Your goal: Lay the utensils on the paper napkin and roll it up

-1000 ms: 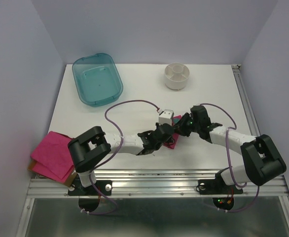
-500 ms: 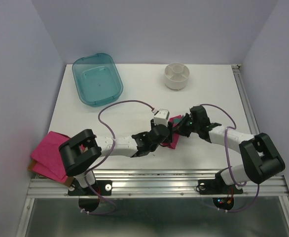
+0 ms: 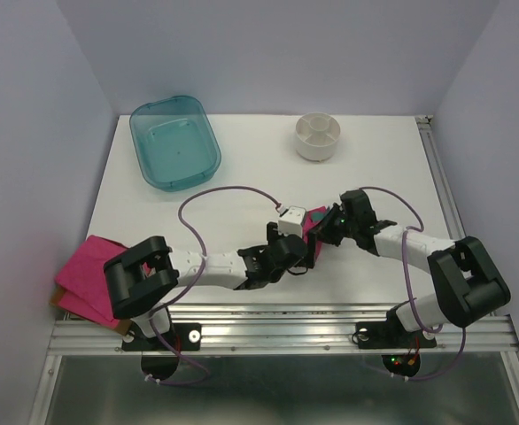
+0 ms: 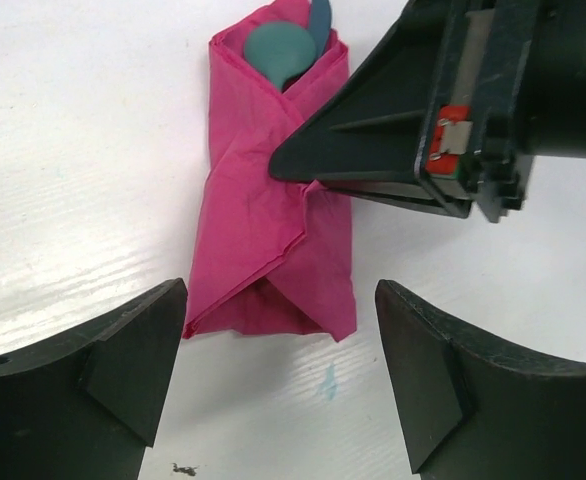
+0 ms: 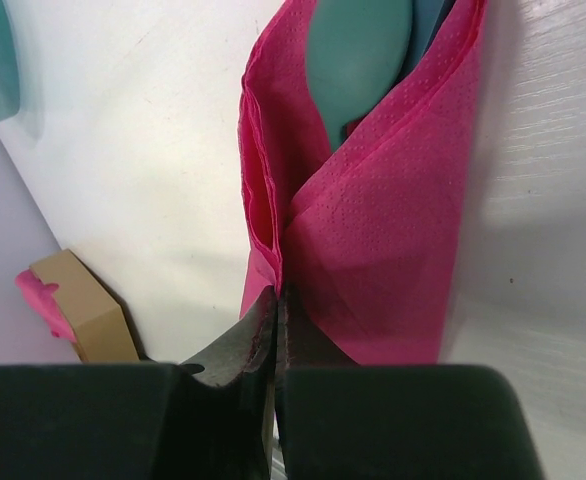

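And here we are at the middle of the table (image 3: 242,177): the napkin (image 4: 273,220) lies flat, folded over into a long narrow bundle. The utensils (image 4: 278,45) are tucked inside, with rounded teal heads poking out of the far end. How many pieces are wrapped in there is hard to tell, since only the tips show.

The right gripper (image 5: 276,318) comes in from the side, its jaws pressed tight together. A fold of pink paper along the bundle's edge is pinched between them. From the left wrist view, its black tip sits about halfway along the bundle, right on the overlapping flap.

The left gripper (image 4: 280,292) is spread wide with nothing in its grasp. Its two fingers (image 4: 123,370) stand on either side of the bundle's near end, the paper's bottom edge lying between them on the white surface.

Around the edges, a clear teal tub (image 3: 175,142) sits at the far left and a white round holder (image 3: 318,135) at the far middle. Well apart from the action, a stack of pink napkins (image 3: 91,276) rests at the near left corner.
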Available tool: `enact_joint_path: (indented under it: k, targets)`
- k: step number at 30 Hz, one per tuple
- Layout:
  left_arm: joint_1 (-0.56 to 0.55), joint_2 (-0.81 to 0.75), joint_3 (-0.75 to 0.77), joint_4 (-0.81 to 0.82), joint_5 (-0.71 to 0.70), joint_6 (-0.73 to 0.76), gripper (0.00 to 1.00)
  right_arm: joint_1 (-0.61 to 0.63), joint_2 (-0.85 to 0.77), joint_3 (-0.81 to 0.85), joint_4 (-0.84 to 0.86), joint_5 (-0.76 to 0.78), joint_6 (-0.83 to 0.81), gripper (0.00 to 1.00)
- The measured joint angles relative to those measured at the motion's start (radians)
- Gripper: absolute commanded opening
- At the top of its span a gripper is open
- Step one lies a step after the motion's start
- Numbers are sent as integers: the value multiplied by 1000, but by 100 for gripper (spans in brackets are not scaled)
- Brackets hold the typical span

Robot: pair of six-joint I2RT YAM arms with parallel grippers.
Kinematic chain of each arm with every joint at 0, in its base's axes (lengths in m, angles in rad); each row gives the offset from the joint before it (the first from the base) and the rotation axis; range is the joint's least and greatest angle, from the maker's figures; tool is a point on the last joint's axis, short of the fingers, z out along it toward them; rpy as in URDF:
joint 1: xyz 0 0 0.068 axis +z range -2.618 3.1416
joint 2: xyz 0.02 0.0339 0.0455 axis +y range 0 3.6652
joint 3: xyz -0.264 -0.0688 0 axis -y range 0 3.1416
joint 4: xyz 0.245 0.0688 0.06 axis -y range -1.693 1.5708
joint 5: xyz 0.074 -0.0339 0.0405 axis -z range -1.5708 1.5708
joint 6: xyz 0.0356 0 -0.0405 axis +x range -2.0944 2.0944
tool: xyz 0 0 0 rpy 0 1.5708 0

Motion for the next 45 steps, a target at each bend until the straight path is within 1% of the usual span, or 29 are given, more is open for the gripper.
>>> enact_joint_path:
  k: [5,11,13,18,25,32,38,43,45]
  targets:
    - [2,52,12,-43,-11,-4,88,0,0,0,0,3,0,1]
    - [19,123,61,-95,-14,-12,88,0,0,0,0,4,0,1]
    - [32,137,75,-108,-15,-14,87,0,0,0,0,5,0,1]
    - [62,141,85,-129,-14,-29,81,0,0,0,-1,14,0,1]
    - [102,156,84,-142,-5,-51,80,0,0,0,-2,25,0,1]
    - [114,158,84,-142,4,-51,80,0,0,0,-1,26,0,1]
    - [115,126,73,-156,5,-36,79,0,33,2,14,30,0,1]
    - [112,31,69,-179,6,-27,79,0,65,14,13,32,0,1]
    - [106,-4,69,-188,3,-27,75,0,69,18,13,34,0,1]
